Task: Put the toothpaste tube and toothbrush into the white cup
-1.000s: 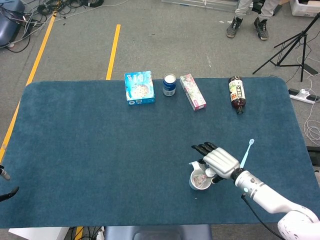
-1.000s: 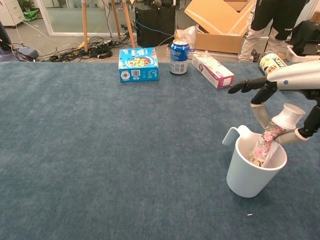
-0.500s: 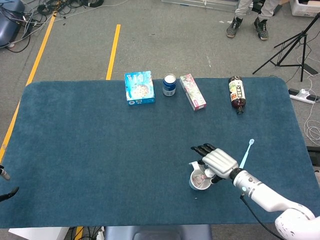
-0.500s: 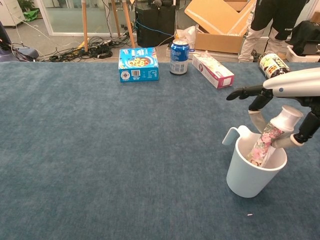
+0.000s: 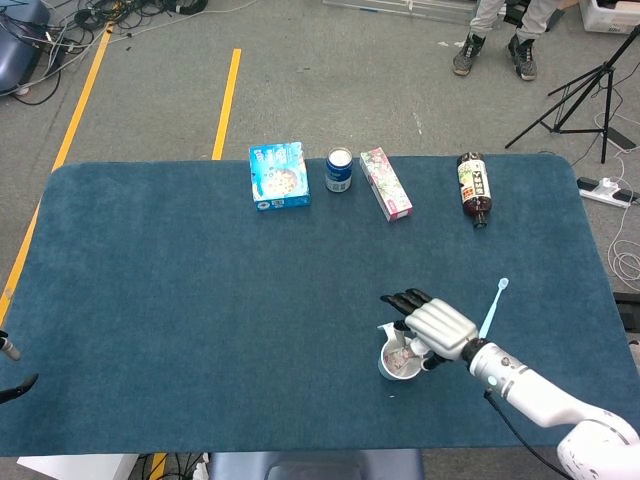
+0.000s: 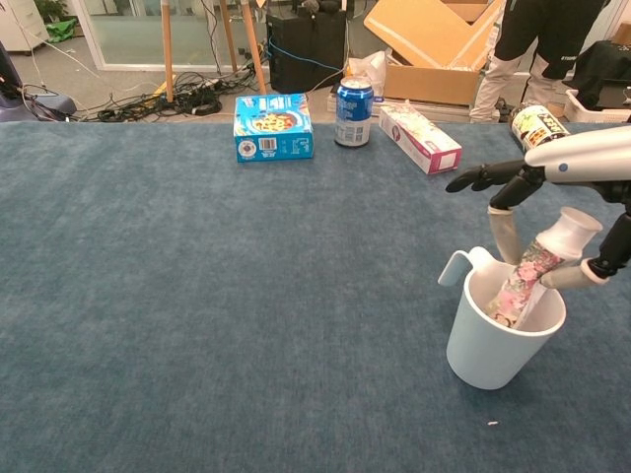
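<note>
Along the far edge of the blue tabletop point(image 6: 177, 315), from left: blue box point(image 6: 273, 127), blue drink can point(image 6: 354, 112) standing upright, pink-and-white carton point(image 6: 420, 138) lying flat, dark bottle point(image 5: 473, 187) on its side. All well apart from the working area.

At near right: white cup point(image 6: 498, 333) upright, handle to the left. Toothpaste tube point(image 6: 537, 267) standing tilted inside the cup, white cap uppermost and leaning right.

Right hand point(image 6: 552, 212) directly over the cup, fingers point(image 6: 478, 178) stretched out leftward above the rim; thumb and a lower finger close beside the tube's cap, contact not discernible, so grip cannot be confirmed.

Toothbrush point(image 5: 492, 307) flat on the tabletop just right of the hand, outside the cup.

Left hand's fingertips just in the head view, at its left edge.
</note>
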Motion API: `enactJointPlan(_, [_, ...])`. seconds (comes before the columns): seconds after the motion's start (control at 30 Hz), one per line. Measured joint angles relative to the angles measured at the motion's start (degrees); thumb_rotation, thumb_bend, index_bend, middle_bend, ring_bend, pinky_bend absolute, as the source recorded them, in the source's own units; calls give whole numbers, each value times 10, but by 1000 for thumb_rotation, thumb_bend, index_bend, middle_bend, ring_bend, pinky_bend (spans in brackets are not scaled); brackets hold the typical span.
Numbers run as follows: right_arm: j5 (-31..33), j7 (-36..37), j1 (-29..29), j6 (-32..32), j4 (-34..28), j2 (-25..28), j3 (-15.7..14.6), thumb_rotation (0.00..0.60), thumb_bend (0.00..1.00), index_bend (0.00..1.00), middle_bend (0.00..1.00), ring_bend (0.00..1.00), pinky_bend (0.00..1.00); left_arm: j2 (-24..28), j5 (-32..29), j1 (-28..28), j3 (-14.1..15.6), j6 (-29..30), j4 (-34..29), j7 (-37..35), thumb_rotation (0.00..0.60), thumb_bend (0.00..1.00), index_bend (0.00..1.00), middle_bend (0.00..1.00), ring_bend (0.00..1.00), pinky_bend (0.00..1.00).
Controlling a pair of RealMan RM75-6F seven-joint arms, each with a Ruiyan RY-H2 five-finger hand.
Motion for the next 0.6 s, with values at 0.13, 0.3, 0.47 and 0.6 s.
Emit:
enactJointPlan(0.13, [-5, 5, -1, 1, -1, 5, -2, 600, 163, 438, 6, 0, 66, 0, -1, 0, 0, -1, 0, 1, 600, 106, 539, 329, 359, 409])
enactJointPlan(0.3, [-10, 11, -2, 5, -3, 9, -2, 600, 140, 382, 0, 0, 67, 0, -2, 0, 0, -1, 0, 1, 600, 106, 539, 330, 359, 409])
enactJointPlan(0.47, [-16, 18, -3, 7, -4, 12, -2, 600, 123, 312, 0, 0, 67, 0, -2, -1, 0, -1, 0, 1, 600, 106, 539, 330, 359, 409])
enactJointPlan(0.6, [-23, 24, -3, 9, -8, 15, -2, 600, 86, 256, 0, 0, 66, 0, -2, 0, 0, -1, 0, 1, 600, 106, 539, 330, 359, 409])
